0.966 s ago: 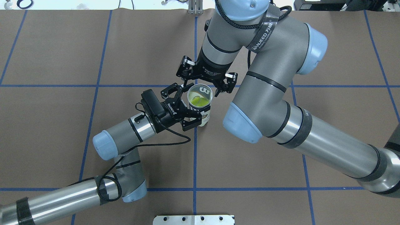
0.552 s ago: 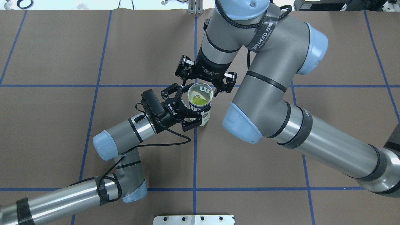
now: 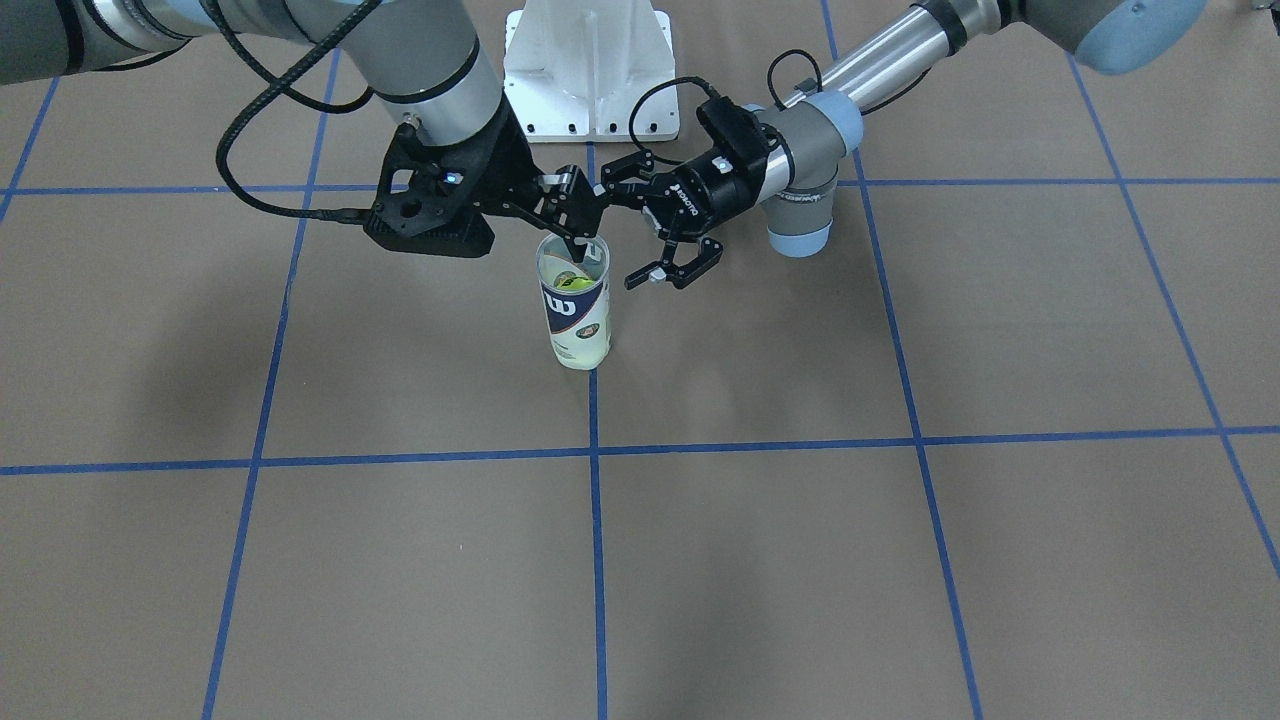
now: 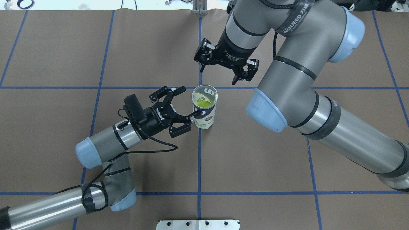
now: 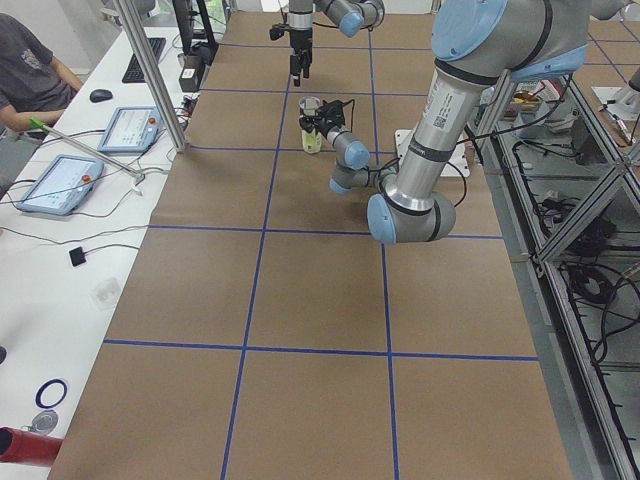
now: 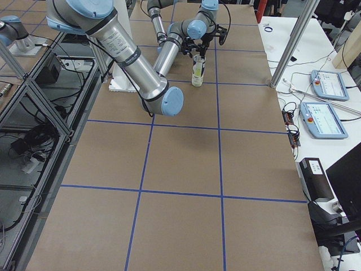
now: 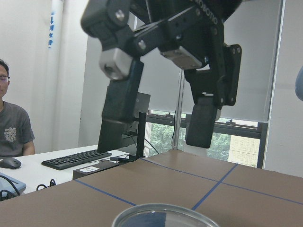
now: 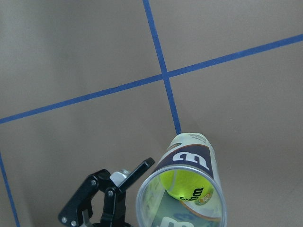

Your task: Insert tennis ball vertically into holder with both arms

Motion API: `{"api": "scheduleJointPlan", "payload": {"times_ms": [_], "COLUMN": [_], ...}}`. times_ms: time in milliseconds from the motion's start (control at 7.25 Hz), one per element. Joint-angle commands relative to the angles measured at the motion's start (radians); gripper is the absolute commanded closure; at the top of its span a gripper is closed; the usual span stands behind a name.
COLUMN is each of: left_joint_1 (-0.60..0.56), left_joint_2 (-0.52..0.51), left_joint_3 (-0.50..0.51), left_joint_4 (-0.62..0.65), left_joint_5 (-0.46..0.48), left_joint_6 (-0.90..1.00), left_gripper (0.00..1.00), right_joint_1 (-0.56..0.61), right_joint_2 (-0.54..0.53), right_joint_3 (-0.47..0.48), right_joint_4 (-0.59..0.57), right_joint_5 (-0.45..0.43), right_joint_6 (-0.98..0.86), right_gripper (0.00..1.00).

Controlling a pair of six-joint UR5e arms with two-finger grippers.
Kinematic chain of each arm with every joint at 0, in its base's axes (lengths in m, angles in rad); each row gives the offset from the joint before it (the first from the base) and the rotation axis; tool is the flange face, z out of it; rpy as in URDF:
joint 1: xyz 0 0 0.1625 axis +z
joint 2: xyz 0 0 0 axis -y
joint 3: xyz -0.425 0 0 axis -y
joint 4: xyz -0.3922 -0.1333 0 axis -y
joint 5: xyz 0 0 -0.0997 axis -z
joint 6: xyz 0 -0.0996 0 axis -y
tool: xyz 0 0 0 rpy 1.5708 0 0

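Observation:
The holder (image 4: 204,108) stands upright near the table's middle, a clear can with a navy-and-white label. One yellow-green tennis ball (image 4: 202,103) lies inside it, also seen in the right wrist view (image 8: 182,184). My left gripper (image 4: 188,103) is open and empty, level with the can and close beside it on its left. My right gripper (image 4: 217,75) is open and empty, raised beyond the can's far side. In the left wrist view the can's rim (image 7: 163,213) shows at the bottom, with the right gripper (image 7: 154,137) hanging open above it.
Brown table cover with a grid of blue tape lines (image 4: 199,159). White pedestal base (image 3: 590,70) at the robot's side. An operators' desk with tablets (image 5: 128,128) and a seated person (image 5: 30,70) lies past the far edge, with metal posts (image 6: 293,42) there.
My left gripper, which flanked the can, has drawn back to the left and stands apart from it. My right gripper has moved away from the can's mouth, farther and to the right.

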Motion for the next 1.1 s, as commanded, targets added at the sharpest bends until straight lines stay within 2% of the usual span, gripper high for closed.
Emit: {"api": "scheduleJointPlan", "payload": {"times_ms": [0, 276, 414, 690, 828, 966], "left_joint_1": [-0.023, -0.092, -0.168, -0.303, -0.349, -0.42], "left_joint_2": [0.187, 0.296, 0.325, 0.33, 0.309, 0.269], "left_joint_3": [-0.179, -0.226, -0.221, -0.223, -0.23, -0.255], "left_joint_4": [-0.007, 0.005, 0.096, 0.364, 0.581, 0.779], "left_joint_5": [0.019, 0.038, 0.039, 0.027, 0.018, -0.08], "left_joint_6": [-0.007, -0.112, -0.142, -0.269, -0.291, -0.294], "left_gripper": [0.01, 0.03, 0.07, 0.13, 0.12, 0.12], "right_joint_1": [0.07, 0.183, 0.237, 0.338, 0.377, 0.408], "right_joint_2": [-0.12, -0.238, -0.307, -0.398, -0.427, -0.435], "right_joint_3": [0.067, 0.075, 0.072, 0.052, 0.031, 0.005], "right_joint_4": [0.0, 0.002, 0.003, 0.003, 0.003, 0.008], "right_joint_5": [0.005, 0.038, 0.036, 0.025, 0.023, 0.023], "right_joint_6": [-0.084, -0.282, -0.407, -0.625, -0.717, -0.762], "right_gripper": [0.02, 0.02, 0.02, 0.01, 0.01, 0.01]}}
